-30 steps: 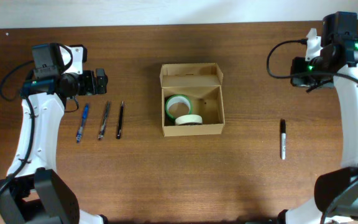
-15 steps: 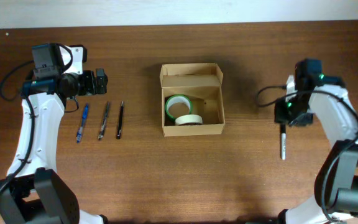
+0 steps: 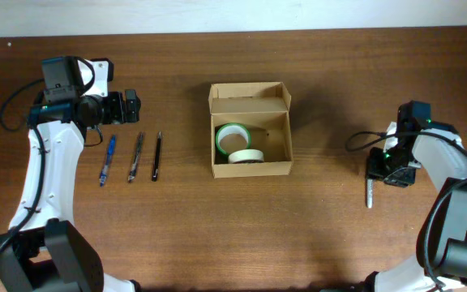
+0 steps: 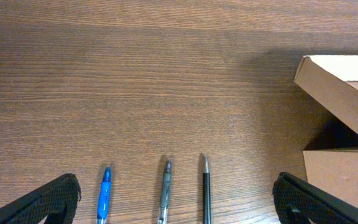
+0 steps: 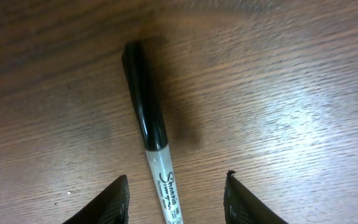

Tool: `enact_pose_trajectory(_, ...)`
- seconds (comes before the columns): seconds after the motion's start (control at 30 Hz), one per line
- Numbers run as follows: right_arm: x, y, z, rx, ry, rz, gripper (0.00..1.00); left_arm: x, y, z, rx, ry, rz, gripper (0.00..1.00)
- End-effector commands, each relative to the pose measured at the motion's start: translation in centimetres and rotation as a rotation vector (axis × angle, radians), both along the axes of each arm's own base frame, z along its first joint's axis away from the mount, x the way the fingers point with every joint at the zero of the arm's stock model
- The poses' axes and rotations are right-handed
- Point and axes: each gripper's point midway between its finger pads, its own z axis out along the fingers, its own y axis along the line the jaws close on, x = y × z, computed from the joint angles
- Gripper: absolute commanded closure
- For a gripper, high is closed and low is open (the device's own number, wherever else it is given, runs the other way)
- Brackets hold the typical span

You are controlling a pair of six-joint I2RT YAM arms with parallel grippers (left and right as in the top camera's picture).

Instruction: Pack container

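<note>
Roughly halfway: our box (image 3: pixel 251 169), mid-table nearer the far edge, is open with two tape rolls (image 3: pixel 233 138) inside. Right gripper (image 5: pixel 176 199) straddles the marker (image 5: pixel 145 118) by the right edge, released. Pens (image 3: pixel 137 156) by the left edge are unpacked; left gripper (image 4: pixel 179 199) is released too.

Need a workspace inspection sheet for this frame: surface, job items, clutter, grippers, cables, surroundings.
Surface: brown wood table, no spills seen.
Job's things: container open, flap folded back; green tape roll and white tape roll inside. Marker lies to one side of it; blue pen, grey pen and black pen lie in a row on the other side.
Clutter: nothing seen.
Grippers: left gripper open, near the pens' far ends; right gripper open, fingers either side of the marker, not gripping.
Cables: black cable loops at each arm, clear of the items.
Surroundings: pale strip beyond the table's far edge.
</note>
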Motion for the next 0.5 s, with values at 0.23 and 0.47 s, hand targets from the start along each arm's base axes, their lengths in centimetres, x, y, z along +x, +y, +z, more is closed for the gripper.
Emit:
enact_pose_trajectory(0.23, -2.0, 1.2, -2.8, 0.014, 0.028, -0.014, 0.54, 0.5, 0.0, 0.6, 0.003, -0.018, -0.017, 0.01)
enact_pose_trajectory(0.47, -1.7, 1.1, -3.1, 0.010, 0.005, -0.037, 0.95, 0.5, 0.0, 0.6, 0.003, -0.018, -0.017, 0.01)
